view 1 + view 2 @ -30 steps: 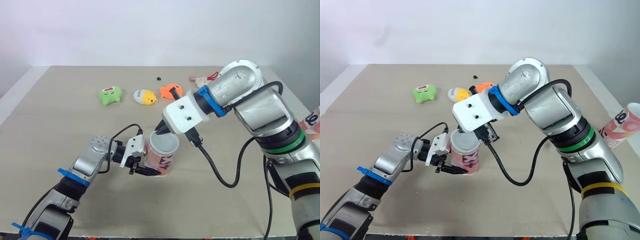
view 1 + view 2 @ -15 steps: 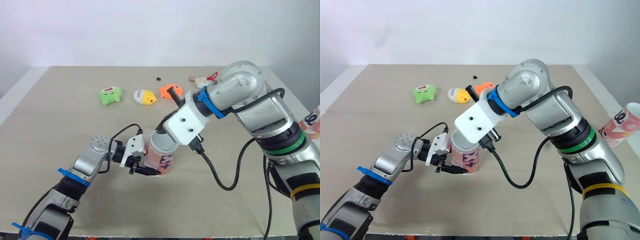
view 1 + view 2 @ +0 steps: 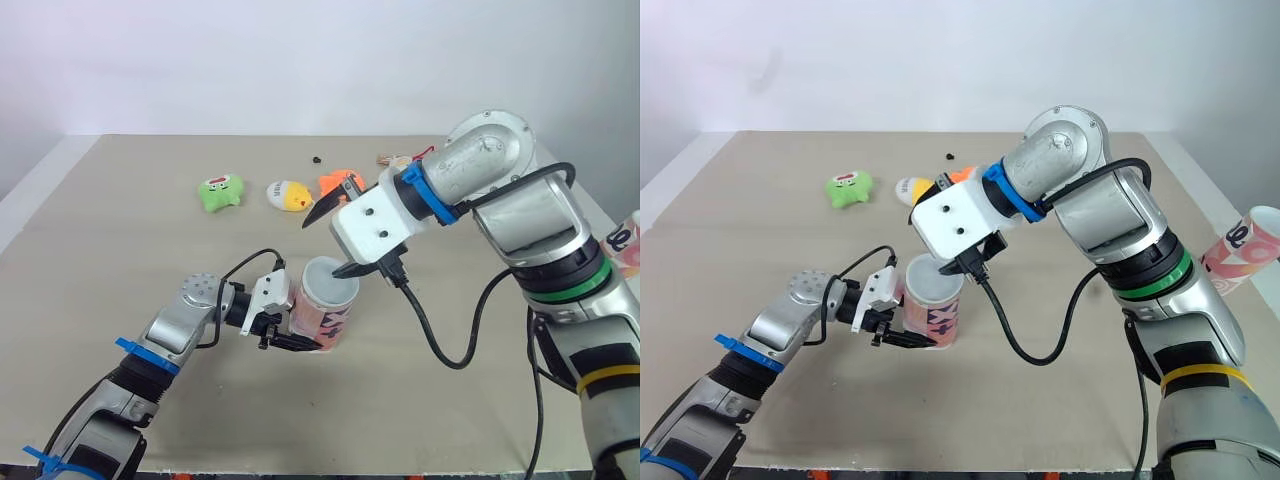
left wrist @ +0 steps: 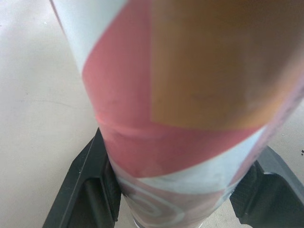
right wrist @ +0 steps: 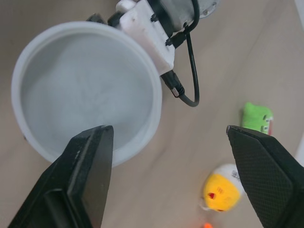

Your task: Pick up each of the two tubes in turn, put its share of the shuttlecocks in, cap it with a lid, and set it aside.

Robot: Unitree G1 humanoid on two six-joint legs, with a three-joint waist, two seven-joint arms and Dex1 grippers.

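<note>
Table (image 3: 120,230): flat, matte beige surface.

Green plush figure (image 3: 220,191): soft, star-like outline, lying at the far left of a row near the back of the table.

Left gripper (image 3: 296,340): two black fingers (image 4: 90,190) closed on the tube (image 3: 325,315) low on its wall, one on either side, just above the table.

Tube: cylindrical, smooth printed wall in pink, white and orange patches with a dark pattern. It stands near the table's centre, base down. Long axis vertical, capped end upward. The lid (image 5: 85,90) on top is round, white and frosted, with a raised rim and a shallow recessed face.

Yellow-and-white plush figure (image 3: 288,194): egg-shaped, in the row behind the tube.

Orange plush figure (image 3: 340,183): rounded, just beside the yellow one, partly behind the right arm.

Right gripper (image 3: 322,248): black fingers spread wide, holding nothing, poised above the lid's rear edge. Whether the lower fingertip touches the rim cannot be told.

Second tube (image 3: 1240,245): pink and white, same print, at the far right edge, leaning, open mouth uppermost.
</note>
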